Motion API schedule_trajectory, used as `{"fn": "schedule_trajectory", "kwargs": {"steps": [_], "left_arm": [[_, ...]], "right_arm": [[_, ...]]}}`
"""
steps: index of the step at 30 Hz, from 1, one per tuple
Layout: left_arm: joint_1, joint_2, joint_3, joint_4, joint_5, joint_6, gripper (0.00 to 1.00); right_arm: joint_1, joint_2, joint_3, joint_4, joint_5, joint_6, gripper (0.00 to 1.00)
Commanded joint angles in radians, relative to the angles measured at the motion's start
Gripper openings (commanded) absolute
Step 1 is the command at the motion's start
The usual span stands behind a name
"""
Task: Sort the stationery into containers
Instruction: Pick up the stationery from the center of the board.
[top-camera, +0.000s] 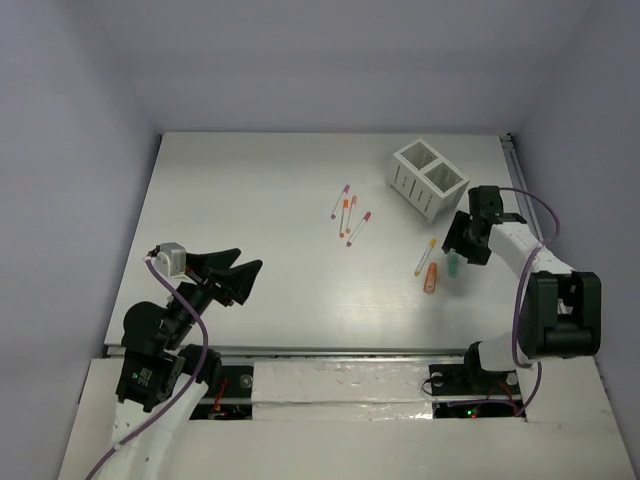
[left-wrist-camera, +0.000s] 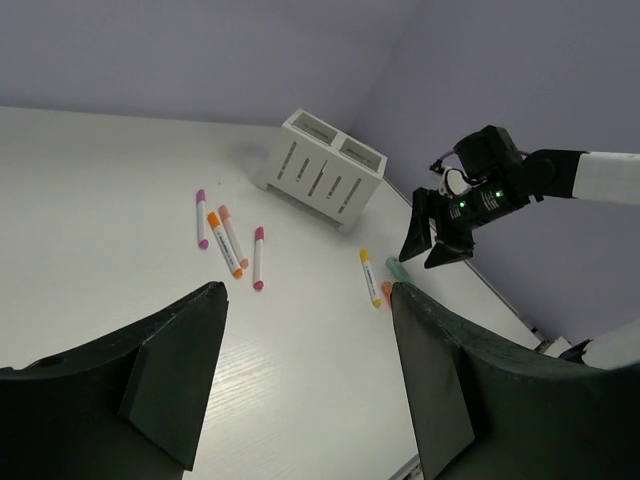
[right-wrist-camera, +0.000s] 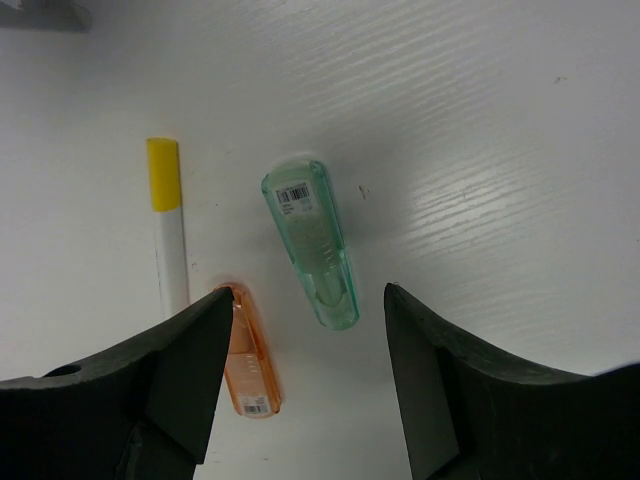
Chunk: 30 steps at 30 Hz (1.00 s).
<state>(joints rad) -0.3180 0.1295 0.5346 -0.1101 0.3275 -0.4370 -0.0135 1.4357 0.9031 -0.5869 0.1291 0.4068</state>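
Note:
The white slatted container (top-camera: 430, 180), with two square compartments, stands at the back right and also shows in the left wrist view (left-wrist-camera: 325, 170). Several thin white pens (top-camera: 349, 215) with purple, orange and pink caps lie together left of it. A yellow-capped pen (right-wrist-camera: 168, 230), a short orange marker (right-wrist-camera: 247, 360) and a short green marker (right-wrist-camera: 312, 243) lie in front of it. My right gripper (right-wrist-camera: 308, 295) hangs open just above the green marker (top-camera: 452, 265), one finger either side, not gripping it. My left gripper (left-wrist-camera: 308, 295) is open and empty at the near left (top-camera: 240, 275).
A metal rail (top-camera: 512, 150) runs along the table's right edge beside the right arm. Purple walls close in the table on three sides. The left arm's cable (top-camera: 190, 320) loops near its base.

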Motion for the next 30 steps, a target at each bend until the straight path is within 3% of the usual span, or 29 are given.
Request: {"fn": "schedule_trajectory", "kwargs": {"steps": [1, 7, 14, 22, 25, 26, 30], "left_arm": [[-0.009, -0.019, 0.033, 0.036, -0.005, 0.014, 0.63], [-0.018, -0.019, 0.033, 0.036, -0.004, 0.014, 0.63], [-0.018, -0.011, 0.030, 0.036, -0.001, 0.014, 0.63], [-0.018, 0.001, 0.028, 0.041, 0.013, 0.014, 0.63], [-0.018, 0.002, 0.027, 0.041, 0.013, 0.012, 0.63], [-0.018, 0.002, 0.028, 0.040, 0.012, 0.012, 0.63], [-0.018, 0.002, 0.028, 0.041, 0.011, 0.012, 0.63]], "right_arm": [[-0.002, 0.029, 0.068, -0.007, -0.019, -0.046, 0.67], [-0.002, 0.112, 0.069, 0.024, 0.001, -0.056, 0.65], [-0.002, 0.178, 0.080, 0.065, -0.003, -0.046, 0.51], [-0.002, 0.218, 0.105, 0.093, 0.020, -0.046, 0.47], [-0.002, 0.241, 0.123, 0.088, 0.035, -0.045, 0.30], [-0.002, 0.241, 0.123, 0.085, 0.050, -0.042, 0.20], [-0.002, 0.134, 0.093, 0.081, 0.061, -0.016, 0.14]]}}
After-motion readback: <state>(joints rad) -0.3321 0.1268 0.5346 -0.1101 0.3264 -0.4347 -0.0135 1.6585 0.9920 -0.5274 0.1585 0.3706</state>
